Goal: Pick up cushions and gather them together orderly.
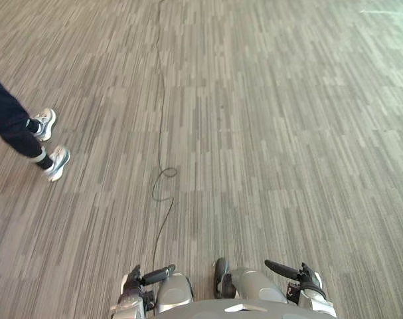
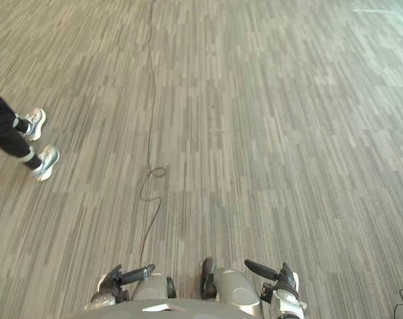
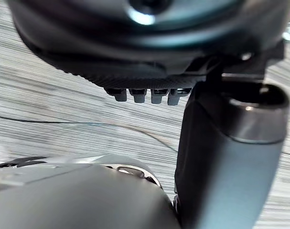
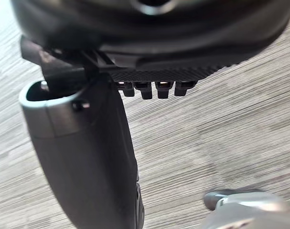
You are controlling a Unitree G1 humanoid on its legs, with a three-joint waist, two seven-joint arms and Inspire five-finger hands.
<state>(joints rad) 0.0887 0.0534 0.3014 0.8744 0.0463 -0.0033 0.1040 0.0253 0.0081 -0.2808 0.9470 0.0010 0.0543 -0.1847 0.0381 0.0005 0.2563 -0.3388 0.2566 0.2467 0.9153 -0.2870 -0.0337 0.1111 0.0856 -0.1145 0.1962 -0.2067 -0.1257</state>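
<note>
My left hand hangs low at the near edge of the striped grey carpet, its thumb pointing inward. In the left wrist view its fingers are straight, the thumb stands apart, and nothing lies between them. My right hand hangs the same way on the other side. The right wrist view has its fingers straight and its thumb spread, holding nothing, with bare carpet past them.
A person's legs in dark trousers and light sneakers stand on the carpet at the far left. Open carpet stretches ahead and to the right.
</note>
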